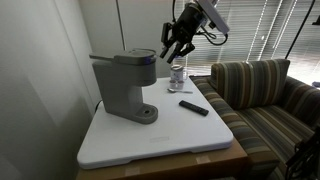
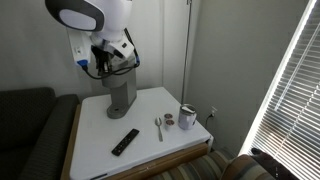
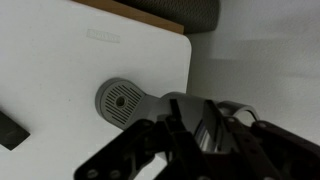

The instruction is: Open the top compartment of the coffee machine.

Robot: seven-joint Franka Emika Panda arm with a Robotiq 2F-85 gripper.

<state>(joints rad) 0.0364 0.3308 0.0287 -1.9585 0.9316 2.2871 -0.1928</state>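
1. Table (image 1: 160, 140): a white top that carries everything. The coffee machine (image 1: 125, 85) stands toward a back corner, close to the wall.
2. The coffee machine is grey and upright. Its head overhangs the round drip base (image 3: 120, 100), which the wrist view sees almost from straight above.
3. The top compartment (image 1: 128, 66) is the rounded lid on that head. It looks shut and flush with the body, so I judge the opening not yet begun.
4. The gripper (image 1: 173, 50) hangs above and just off the front end of the head. As far as the exterior views show, it is apart from the lid. Its fingers are partly open, closing, and hold nothing.
5. The step in hand is the approach to the lid.
   - The hinge is probably on the column side, so the front lip, farthest from the column, gives the best leverage.
   - Come down with one finger hooked under that lip. Squeezing the head is not needed.
   - Lift along an arc about the hinge, not straight up.
   - Go slowly. A hard pull could tip the machine or slide it back on the smooth top.
6. The remote (image 1: 193, 107) lies flat in front of the machine, well apart from it.
7. The can (image 1: 178, 75) stands off to the side, well away from the gripper's path. Keep the descent on the machine's side of it.
8. The spoon (image 2: 158, 127) lies near the can, clear of the work.
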